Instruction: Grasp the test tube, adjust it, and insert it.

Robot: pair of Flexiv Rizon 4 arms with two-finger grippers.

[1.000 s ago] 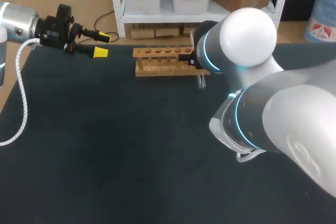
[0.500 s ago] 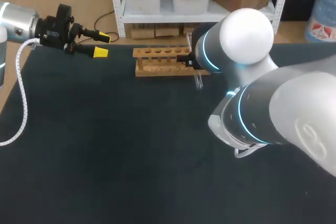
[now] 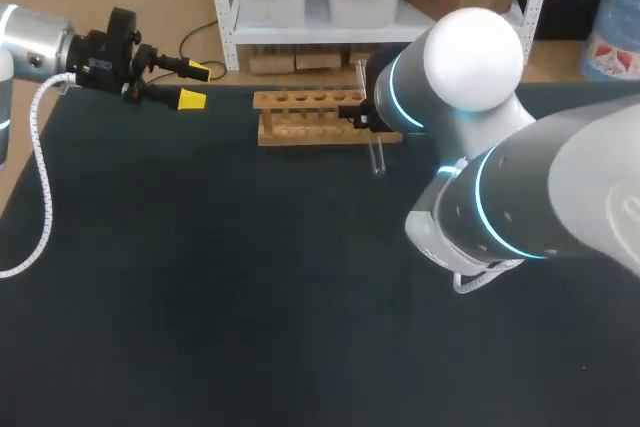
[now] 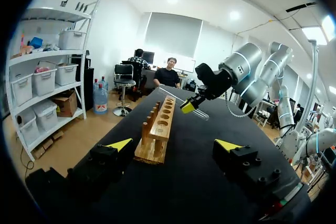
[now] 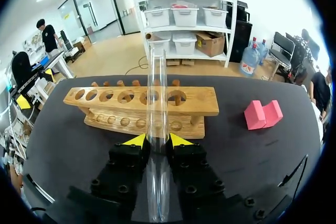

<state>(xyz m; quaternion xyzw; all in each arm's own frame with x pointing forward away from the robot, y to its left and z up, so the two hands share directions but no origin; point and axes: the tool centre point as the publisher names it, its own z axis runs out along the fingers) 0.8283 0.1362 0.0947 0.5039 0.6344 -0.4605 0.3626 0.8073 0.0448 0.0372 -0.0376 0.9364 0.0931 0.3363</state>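
Head view: a dark tabletop (image 3: pixel 200 297) carries a wooden rack (image 3: pixel 310 117) with a row of holes, set near the far edge at about 12 o'clock. The left claw (image 3: pixel 193 86) hangs over the tabletop's 10 o'clock corner, well apart from the rack, its yellow-tipped fingers spread wide with nothing between them. The right arm enters from 3 o'clock, and its bulk hides most of its claw. The clear test tube (image 3: pixel 377 157) crosses the rack's 3 o'clock end, its closed tip over the tabletop just in front of the rack. Right wrist view: the right claw (image 5: pixel 157 140) is closed on the test tube (image 5: pixel 157 103), both yellow tips pressed to the glass from opposite sides. The tube runs out ahead of the fingers toward the rack (image 5: pixel 105 106). A pink block (image 5: pixel 262 114) lies on the tabletop apart from one end of the rack. Left wrist view: the tube (image 4: pixel 176 98) hangs tilted in the air above the rack's (image 4: pixel 157 135) far end.
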